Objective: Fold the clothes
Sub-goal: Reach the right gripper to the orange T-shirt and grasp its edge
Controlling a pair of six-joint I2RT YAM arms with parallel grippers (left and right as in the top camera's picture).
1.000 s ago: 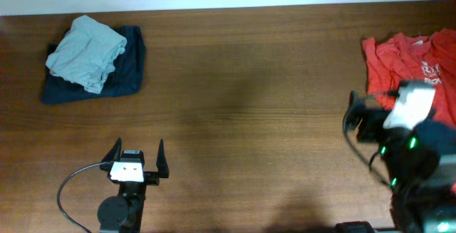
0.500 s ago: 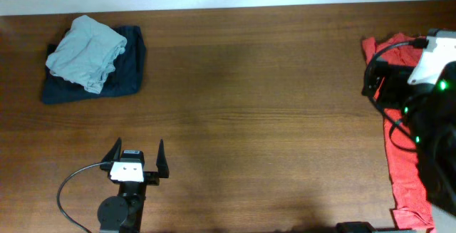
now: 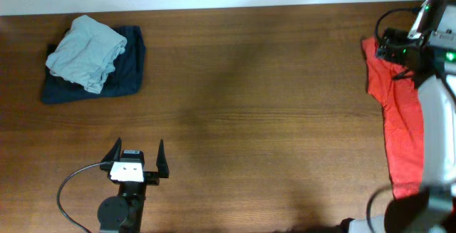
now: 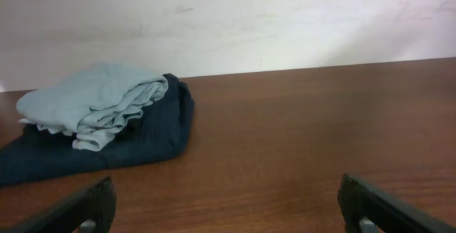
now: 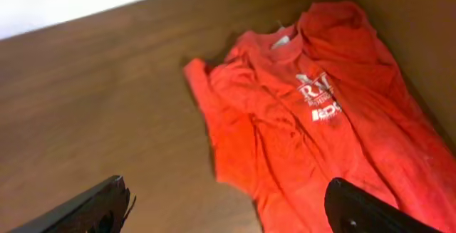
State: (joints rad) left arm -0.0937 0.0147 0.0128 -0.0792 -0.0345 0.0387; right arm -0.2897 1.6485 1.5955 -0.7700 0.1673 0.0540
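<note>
A crumpled red T-shirt (image 3: pixel 399 119) with white print lies along the table's right edge; in the right wrist view (image 5: pixel 306 119) it lies spread below the fingers. My right gripper (image 3: pixel 390 48) hangs open and empty above the shirt's far left part (image 5: pixel 228 208). A folded light grey-blue garment (image 3: pixel 85 51) rests on a folded navy garment (image 3: pixel 130 69) at the far left, and both show in the left wrist view (image 4: pixel 92 105), (image 4: pixel 146 137). My left gripper (image 3: pixel 135 154) is open and empty near the front edge (image 4: pixel 228 208).
The brown wooden table (image 3: pixel 256 105) meets a white wall (image 4: pixel 228 19) at the back. A black cable (image 3: pixel 71 183) loops beside the left arm's base.
My right arm has swung from the front right to the far right corner, uncovering the shirt's long lower part. The left arm and the folded stack have not moved.
</note>
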